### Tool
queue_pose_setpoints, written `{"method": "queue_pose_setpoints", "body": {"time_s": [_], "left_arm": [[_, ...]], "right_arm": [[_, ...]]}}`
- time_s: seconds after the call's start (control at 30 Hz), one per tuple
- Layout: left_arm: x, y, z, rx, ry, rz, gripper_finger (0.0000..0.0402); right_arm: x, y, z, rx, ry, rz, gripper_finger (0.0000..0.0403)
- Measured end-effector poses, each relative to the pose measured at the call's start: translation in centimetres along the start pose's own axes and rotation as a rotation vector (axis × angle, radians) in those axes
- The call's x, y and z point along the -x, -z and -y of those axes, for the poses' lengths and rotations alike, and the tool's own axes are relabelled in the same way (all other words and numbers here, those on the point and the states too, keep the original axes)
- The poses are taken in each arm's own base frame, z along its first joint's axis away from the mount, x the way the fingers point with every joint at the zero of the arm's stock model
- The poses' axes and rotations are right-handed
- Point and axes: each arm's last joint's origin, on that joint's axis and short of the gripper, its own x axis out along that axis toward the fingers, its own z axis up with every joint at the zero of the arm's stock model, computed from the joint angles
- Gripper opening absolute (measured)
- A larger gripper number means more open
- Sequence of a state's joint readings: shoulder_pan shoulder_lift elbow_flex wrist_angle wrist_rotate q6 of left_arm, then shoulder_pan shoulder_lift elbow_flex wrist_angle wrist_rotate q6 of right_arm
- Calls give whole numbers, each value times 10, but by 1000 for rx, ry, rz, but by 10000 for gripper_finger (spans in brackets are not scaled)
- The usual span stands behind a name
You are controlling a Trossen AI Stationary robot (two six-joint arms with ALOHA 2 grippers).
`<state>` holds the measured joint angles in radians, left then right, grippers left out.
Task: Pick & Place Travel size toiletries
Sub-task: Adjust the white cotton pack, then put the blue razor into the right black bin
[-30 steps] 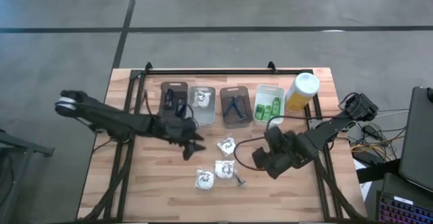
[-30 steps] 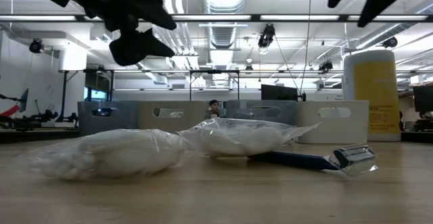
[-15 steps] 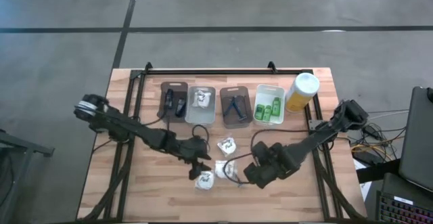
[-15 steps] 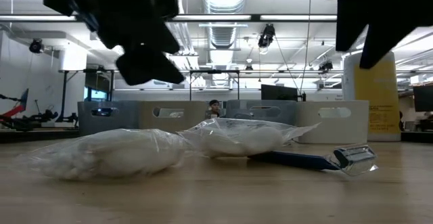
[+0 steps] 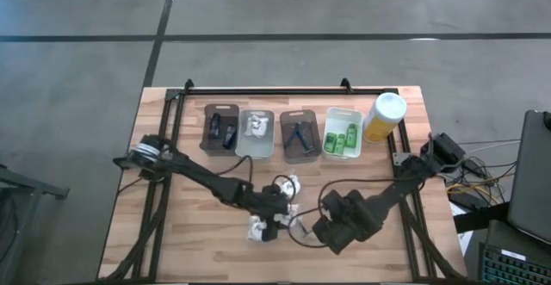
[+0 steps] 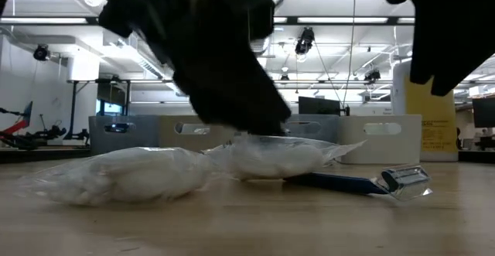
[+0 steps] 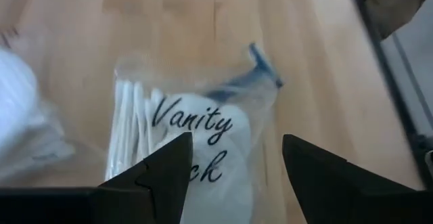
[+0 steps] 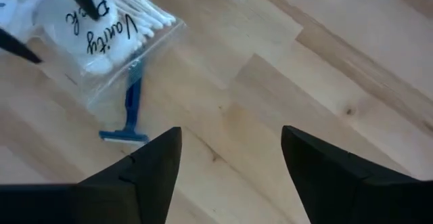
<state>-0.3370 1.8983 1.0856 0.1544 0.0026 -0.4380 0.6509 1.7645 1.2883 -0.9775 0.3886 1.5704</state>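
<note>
Table [image 5: 181, 242]: wooden top, four trays along the far edge beside a tall yellow bottle [image 5: 383, 117].

My left gripper [image 5: 277, 216] is low over the cluster of white packets at the table's middle. Fingers [image 7: 152, 180] spread apart, one to each side of the "Vanity Pack" packet [image 7: 196, 143], nothing pinched. In the left wrist view the packet shows cotton swabs on one side and dark script on clear film. A blue razor [image 7: 260, 61] pokes out from under its far edge.

My right gripper [image 5: 331, 231] hangs just beside the same cluster, on the right-hand side of the table. Its fingers [image 8: 145, 173] are also spread wide and hold nothing; bare wood lies between them. Razor lies beyond them, its handle touching the packet.

Other toiletries: one packet [image 5: 288, 184] nearer the trays, one packet [image 5: 258, 227] at the near side of the cluster. Green bottles [image 5: 342, 136] sit in the rightmost tray [image 5: 330, 117], dark tubes [image 5: 221, 130] in the leftmost.
</note>
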Motion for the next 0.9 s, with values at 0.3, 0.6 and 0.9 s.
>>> {"method": "queue_pose_setpoints", "body": {"time_s": [0.3,0.6,0.9], "left_arm": [[8,14,-6,62,-101,-177,232],[42,13,-5,78,-259,-256,231],[92,6,24,-100,-179,-228,231]], "right_arm": [[-14,15,-15,58,-63,32,236],[-37,-1,-25,34,-75,48,267],[-67,-4,-43,16,-143,-12,299]]}}
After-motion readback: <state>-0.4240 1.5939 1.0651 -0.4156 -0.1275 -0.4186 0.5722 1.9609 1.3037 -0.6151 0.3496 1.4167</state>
